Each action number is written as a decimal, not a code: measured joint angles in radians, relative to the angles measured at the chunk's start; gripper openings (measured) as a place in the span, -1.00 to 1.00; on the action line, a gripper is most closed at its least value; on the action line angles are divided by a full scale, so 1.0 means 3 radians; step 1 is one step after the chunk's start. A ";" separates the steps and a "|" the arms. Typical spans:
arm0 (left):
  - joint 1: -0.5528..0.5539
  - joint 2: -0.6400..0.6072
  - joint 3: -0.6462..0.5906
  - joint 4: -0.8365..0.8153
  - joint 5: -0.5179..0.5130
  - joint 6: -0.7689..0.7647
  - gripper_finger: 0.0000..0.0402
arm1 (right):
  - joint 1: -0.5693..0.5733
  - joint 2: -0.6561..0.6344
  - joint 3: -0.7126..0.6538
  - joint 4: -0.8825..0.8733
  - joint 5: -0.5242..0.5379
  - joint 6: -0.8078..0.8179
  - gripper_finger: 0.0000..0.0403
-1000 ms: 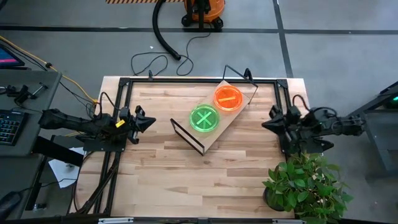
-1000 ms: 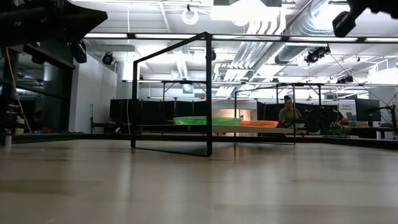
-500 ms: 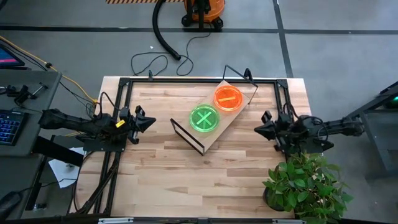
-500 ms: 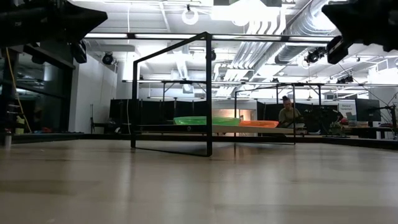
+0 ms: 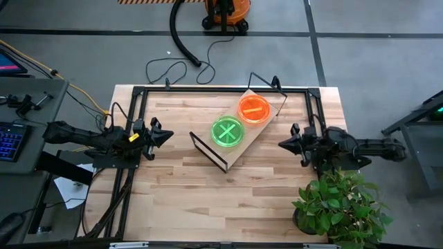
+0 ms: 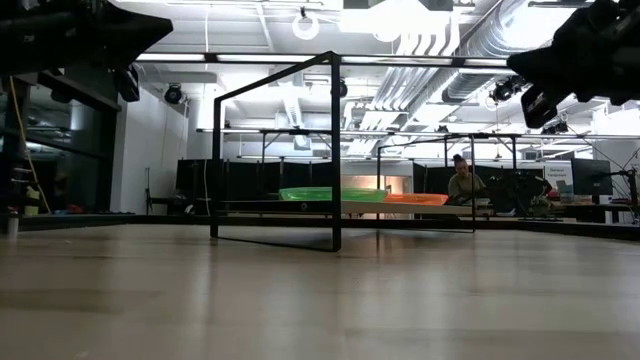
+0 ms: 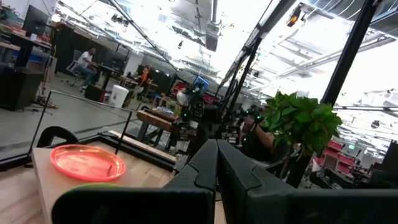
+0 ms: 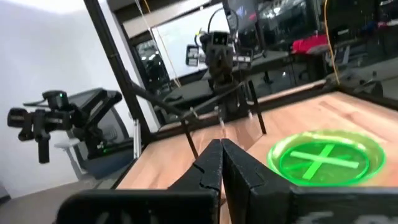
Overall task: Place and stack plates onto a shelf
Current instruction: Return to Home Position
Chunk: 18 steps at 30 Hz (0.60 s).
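Right tool, fingers together, hovers near the shelf holding plates

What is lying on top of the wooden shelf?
Two round plates show on the shelf, a green plate and an orange plate, side by side. Any plates beneath them are covered.

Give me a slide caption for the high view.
Green plates and orange plates on the shelf, left gripper and right gripper shut either side.

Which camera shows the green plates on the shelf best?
The high view: the whole green stack shows from above on the shelf. The right wrist view shows it slanted; the low view only its edge; the left wrist view barely.
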 joint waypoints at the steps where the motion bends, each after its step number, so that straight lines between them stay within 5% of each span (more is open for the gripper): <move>1: 0.0000 0.0000 0.0000 0.0000 0.0000 0.0000 -1.00 | 0.0003 0.0000 0.0000 -0.0035 -0.0002 -0.0001 -1.00; 18: 0.0001 0.0000 0.0000 0.0000 0.0000 0.0000 -1.00 | 0.0003 0.0032 0.0006 -0.0506 0.0028 0.0316 -1.00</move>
